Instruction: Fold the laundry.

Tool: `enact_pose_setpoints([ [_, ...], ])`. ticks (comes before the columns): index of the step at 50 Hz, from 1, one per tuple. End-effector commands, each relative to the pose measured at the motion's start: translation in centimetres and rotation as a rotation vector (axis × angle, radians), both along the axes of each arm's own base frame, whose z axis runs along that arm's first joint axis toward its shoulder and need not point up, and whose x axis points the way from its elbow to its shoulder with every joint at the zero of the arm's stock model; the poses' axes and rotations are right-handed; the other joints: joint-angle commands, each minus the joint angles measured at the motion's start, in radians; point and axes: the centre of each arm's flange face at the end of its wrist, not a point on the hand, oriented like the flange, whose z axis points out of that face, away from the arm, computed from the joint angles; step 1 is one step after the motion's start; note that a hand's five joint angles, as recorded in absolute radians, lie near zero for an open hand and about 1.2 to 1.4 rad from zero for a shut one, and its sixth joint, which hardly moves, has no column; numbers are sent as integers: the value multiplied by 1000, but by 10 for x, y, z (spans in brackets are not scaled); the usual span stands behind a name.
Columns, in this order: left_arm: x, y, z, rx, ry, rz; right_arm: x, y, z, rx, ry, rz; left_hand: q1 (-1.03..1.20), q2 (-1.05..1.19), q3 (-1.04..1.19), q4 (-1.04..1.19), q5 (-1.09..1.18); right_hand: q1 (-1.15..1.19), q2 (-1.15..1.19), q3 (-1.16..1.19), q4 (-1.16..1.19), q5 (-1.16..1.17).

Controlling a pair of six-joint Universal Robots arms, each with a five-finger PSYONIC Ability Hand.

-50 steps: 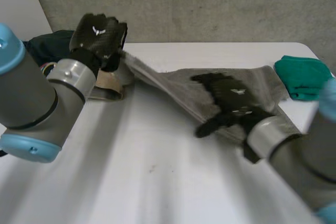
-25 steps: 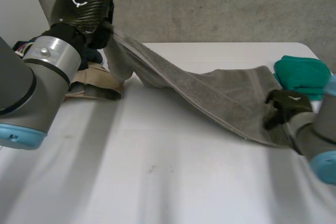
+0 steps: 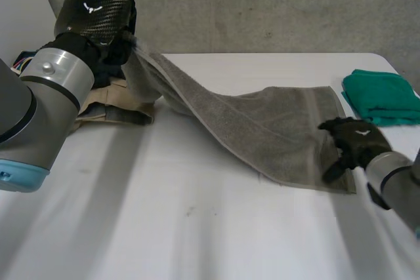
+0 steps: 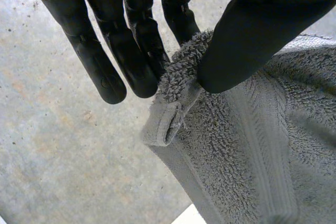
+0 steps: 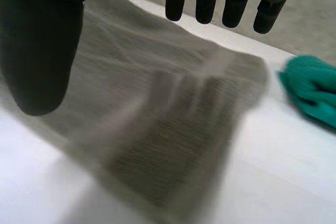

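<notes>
A grey towel (image 3: 269, 132) stretches from the back left, where it is lifted, down to the table at the right. My left hand (image 3: 98, 18) is raised at the back left and pinches one corner of the towel (image 4: 181, 85) between thumb and fingers. My right hand (image 3: 354, 139) is low at the towel's near right corner. In its own wrist view the right hand's fingers (image 5: 233, 3) are spread and straight above the towel (image 5: 173, 129), holding nothing.
A folded green cloth (image 3: 380, 96) lies at the table's right edge, also seen beside the towel (image 5: 312, 93). A beige folded cloth (image 3: 118, 106) and dark clothes (image 3: 39, 57) sit at the back left under my left arm. The near table (image 3: 184, 227) is bare white.
My left hand rose with the towel corner, pulling the towel taut toward the back left. My right hand slid off the towel's middle to its near right corner.
</notes>
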Motion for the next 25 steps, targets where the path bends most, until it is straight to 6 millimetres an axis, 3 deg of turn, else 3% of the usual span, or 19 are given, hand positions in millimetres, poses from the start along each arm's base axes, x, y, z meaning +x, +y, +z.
enact_pose_setpoints([
  [1, -6, 6, 15, -42, 21, -21, 40, 38, 8, 66, -238, 50, 248, 197, 200, 194, 229, -123, -42, -37, -38, -44],
  [4, -9, 8, 19, -53, 27, -29, 52, 43, 7, 84, -264, 68, 248, 197, 200, 194, 229, -123, -42, -37, -38, -44],
  [9, -12, 11, 23, -60, 39, -40, 62, 43, -16, 106, -207, 44, 248, 197, 200, 194, 229, 23, 103, 108, 107, 101],
  [25, -15, 18, 34, -78, 76, -63, 74, 10, -41, 32, -192, -92, 248, 197, 200, 194, 229, 93, 173, 178, 178, 172],
])
